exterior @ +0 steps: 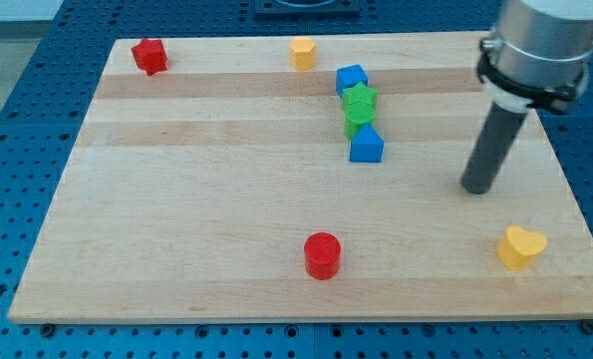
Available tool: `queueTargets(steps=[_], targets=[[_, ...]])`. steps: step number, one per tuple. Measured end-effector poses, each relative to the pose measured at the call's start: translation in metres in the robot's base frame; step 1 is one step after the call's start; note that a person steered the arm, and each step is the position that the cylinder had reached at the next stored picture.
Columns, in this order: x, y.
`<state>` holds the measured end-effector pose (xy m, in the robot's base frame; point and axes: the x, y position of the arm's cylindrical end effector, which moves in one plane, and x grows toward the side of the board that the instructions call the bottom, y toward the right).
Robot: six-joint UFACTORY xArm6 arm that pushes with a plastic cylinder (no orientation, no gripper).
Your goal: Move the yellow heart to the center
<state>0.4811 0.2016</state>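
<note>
Yellow target: the yellow heart-shaped block (521, 246) lies near the wooden board's (176, 249) bottom-right corner, close to its right edge and well apart from every other block.
Tip place: my tip (477, 187) rests on the board above and a little to the view's left of the heart, near it but not touching.
Good approach: I judge the tip must first go round to the heart's right and lower side, skirting it, then push up and leftward towards the board's middle.
Care: push through the heart's middle, or it may twist off the rod; slow, short strokes help.
Path: the red cylinder block (322, 255) near the bottom edge sits left of the route; the cluster of blue block (352, 79), green star-shaped block (359, 103) and blue block (366, 145) stands above centre.
Arm pose: the dark rod hangs nearly upright from the grey wrist at the top-right corner.
Pincer: none fitted, so nothing is grasped or released.
</note>
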Motion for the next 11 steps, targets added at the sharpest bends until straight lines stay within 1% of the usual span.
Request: queueTargets(steps=[3, 5, 6, 7, 9, 11], targets=[[0.041, 0.052], [0.076, 0.054], [0.088, 0.054], [0.088, 0.042], [0.088, -0.004], [0.067, -0.034]])
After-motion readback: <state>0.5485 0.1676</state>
